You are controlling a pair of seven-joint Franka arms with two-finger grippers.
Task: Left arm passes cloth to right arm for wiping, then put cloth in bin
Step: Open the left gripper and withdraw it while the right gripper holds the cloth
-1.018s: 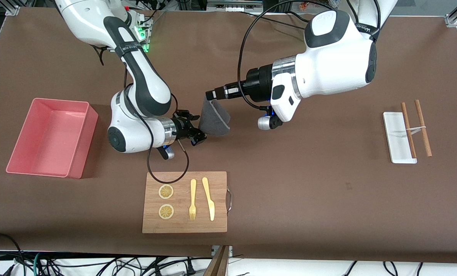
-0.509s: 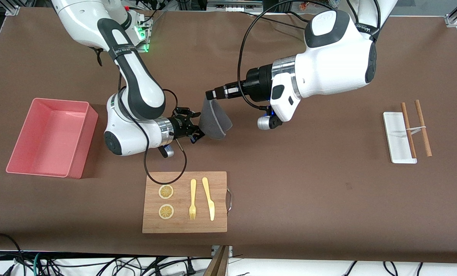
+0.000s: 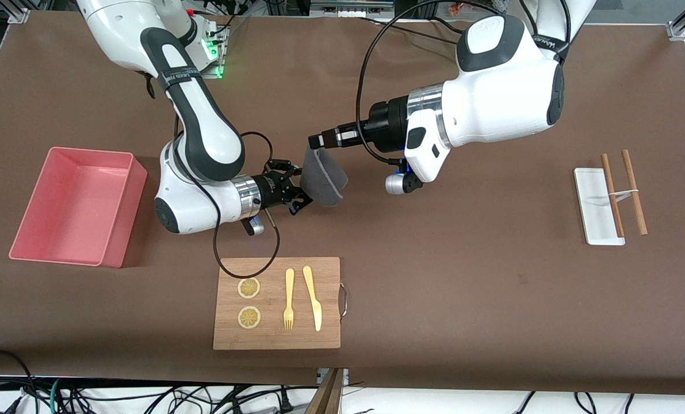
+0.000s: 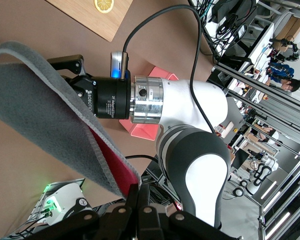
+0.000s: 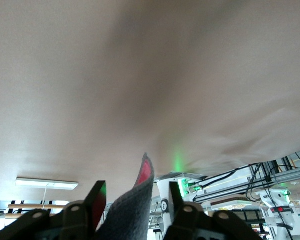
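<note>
The dark grey cloth point(image 3: 322, 178) hangs folded above the table's middle, pinched at its top corner by my left gripper point(image 3: 314, 142), which is shut on it point(image 4: 138, 187). My right gripper point(image 3: 299, 191) points sideways at the cloth's lower edge. In the right wrist view the cloth point(image 5: 132, 215) rises between its two fingers point(image 5: 137, 187) with gaps on both sides, so it is open around the cloth. The left wrist view shows the cloth point(image 4: 45, 125) partly covering the right gripper's fingers point(image 4: 65, 62). The pink bin point(image 3: 121, 213) sits toward the right arm's end of the table.
A wooden board point(image 3: 328, 333) with two lemon slices, a fork and a knife lies nearer the front camera than the grippers. A white tray point(image 3: 592, 201) with wooden chopsticks point(image 3: 632, 190) lies toward the left arm's end.
My right gripper has shifted slightly onto the cloth's lower edge and its fingers have narrowed around it. The left gripper has kept still, holding the cloth.
</note>
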